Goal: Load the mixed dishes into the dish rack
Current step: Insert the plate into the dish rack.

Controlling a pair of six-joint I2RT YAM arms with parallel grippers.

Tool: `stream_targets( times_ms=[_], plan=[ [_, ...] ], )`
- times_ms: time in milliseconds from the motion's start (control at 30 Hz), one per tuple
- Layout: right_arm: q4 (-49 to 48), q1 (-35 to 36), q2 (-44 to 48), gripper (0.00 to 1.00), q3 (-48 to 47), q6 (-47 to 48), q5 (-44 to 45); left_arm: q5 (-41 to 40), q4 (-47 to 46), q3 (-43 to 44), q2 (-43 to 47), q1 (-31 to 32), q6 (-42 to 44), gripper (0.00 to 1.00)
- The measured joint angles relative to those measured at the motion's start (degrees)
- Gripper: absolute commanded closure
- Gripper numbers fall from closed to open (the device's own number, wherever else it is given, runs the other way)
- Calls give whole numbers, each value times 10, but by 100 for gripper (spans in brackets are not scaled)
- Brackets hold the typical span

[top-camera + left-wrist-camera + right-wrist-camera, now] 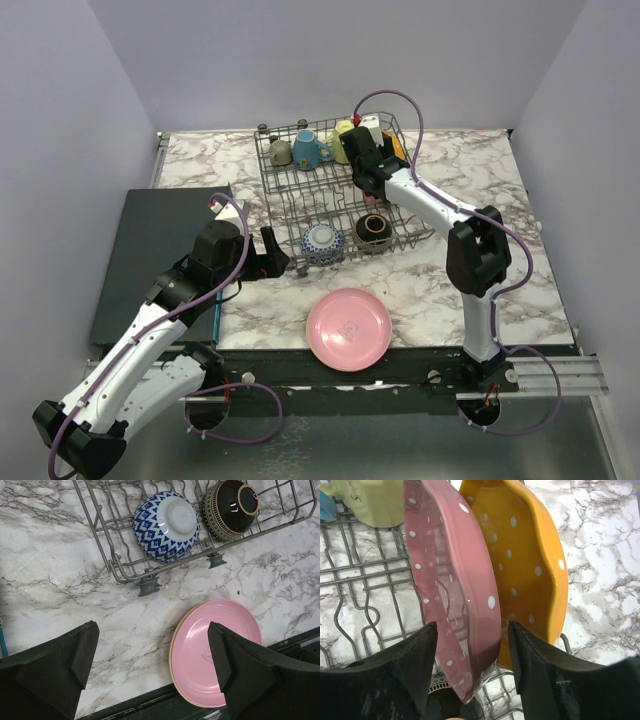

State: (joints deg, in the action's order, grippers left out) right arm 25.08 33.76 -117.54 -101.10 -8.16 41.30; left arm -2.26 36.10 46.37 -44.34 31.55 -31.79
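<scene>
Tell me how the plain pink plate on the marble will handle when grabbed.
The pink plate lies flat, so probably only its raised rim offers a pinch. Its glossy glaze likely makes it slippery. It looks rigid ceramic, probably breakable if dropped.

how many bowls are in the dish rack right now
2. A blue-and-white patterned bowl leans at the dish rack's near edge; a dark brown bowl sits beside it, nearer the right arm. That arm covers part of the rack, so more may be hidden.
</scene>
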Motion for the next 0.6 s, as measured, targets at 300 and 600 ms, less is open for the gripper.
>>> stream_targets(
  times_ms=[300, 600],
  plan=[
    [1, 0, 14, 26, 0, -9, 0, 2, 0, 0, 0, -1, 0, 1],
    [3, 0, 57, 22, 0, -19, -17, 3, 0, 0, 0, -1, 0, 1]
  ],
)
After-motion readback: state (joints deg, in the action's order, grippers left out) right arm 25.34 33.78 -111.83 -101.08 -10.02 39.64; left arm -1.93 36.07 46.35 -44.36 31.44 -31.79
